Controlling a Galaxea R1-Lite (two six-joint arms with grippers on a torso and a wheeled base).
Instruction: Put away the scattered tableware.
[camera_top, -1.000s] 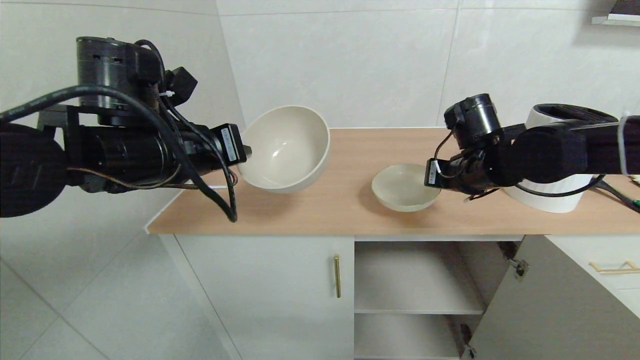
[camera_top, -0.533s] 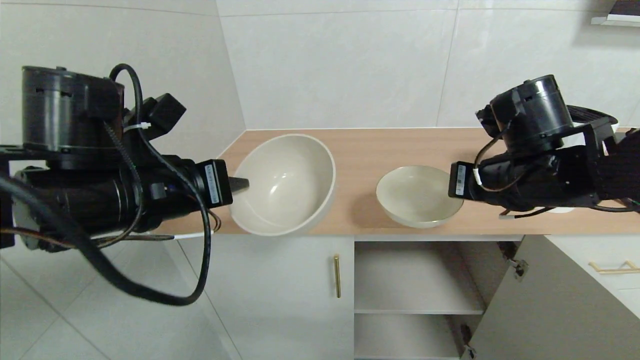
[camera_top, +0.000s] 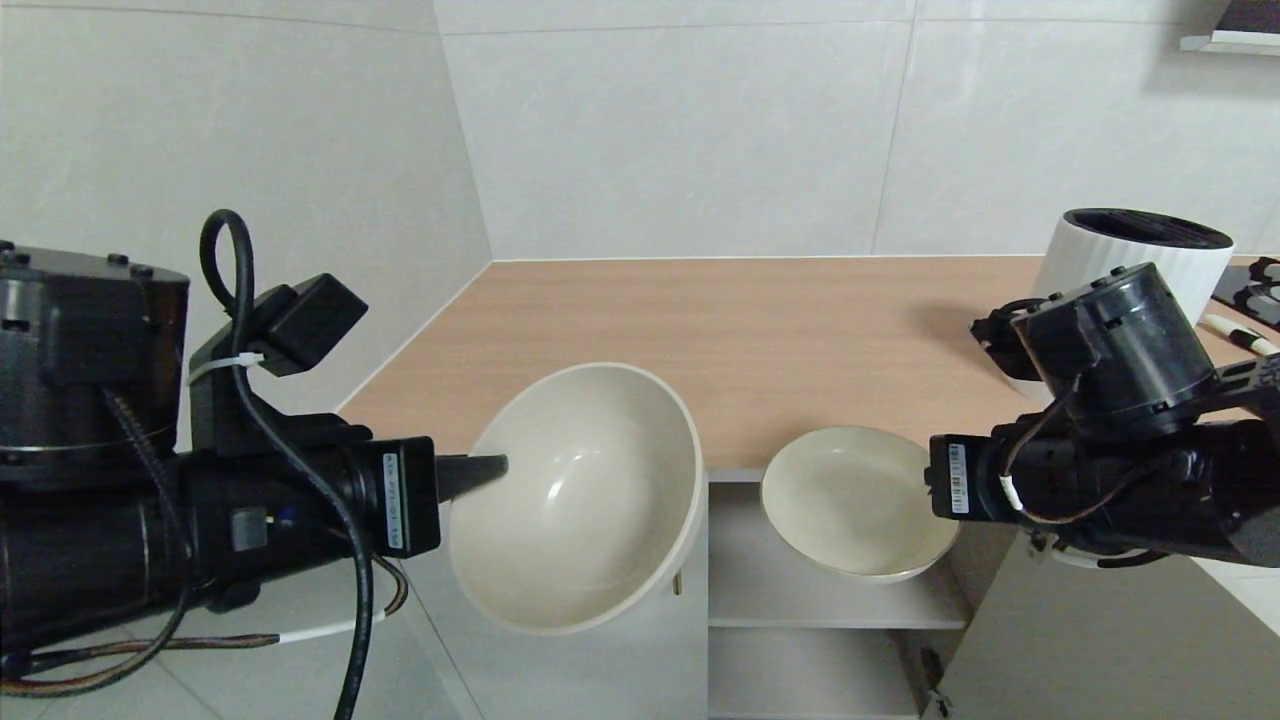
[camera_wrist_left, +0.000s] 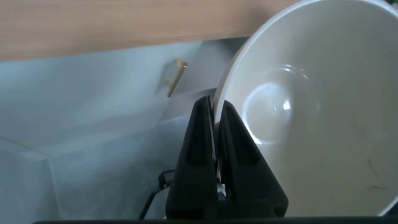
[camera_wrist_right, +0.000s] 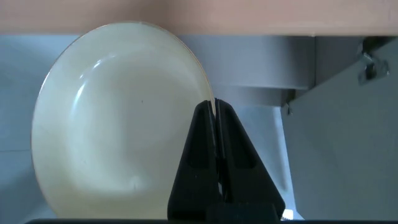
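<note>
A large cream bowl (camera_top: 575, 500) hangs tilted in front of the counter edge, over the closed cabinet door. My left gripper (camera_top: 480, 468) is shut on its rim; in the left wrist view the bowl (camera_wrist_left: 311, 106) has its rim pinched between the gripper (camera_wrist_left: 216, 124) fingers. A smaller, shallow cream bowl (camera_top: 855, 500) hangs in front of the open cabinet, above its shelf. My right gripper (camera_top: 945, 478) is shut on that bowl's rim, which the right wrist view also shows: bowl (camera_wrist_right: 118, 118), gripper (camera_wrist_right: 215, 115).
The wooden counter (camera_top: 760, 330) runs behind both bowls. A white ribbed container (camera_top: 1135, 255) stands at its right. Below, the cabinet is open with a shelf (camera_top: 830, 600) inside, its door (camera_top: 1100, 640) swung out to the right. The left door has a brass handle (camera_wrist_left: 176, 76).
Both arms have pulled back from the counter, the left also coming down, carrying their bowls from above the countertop to in front of the cabinet.
</note>
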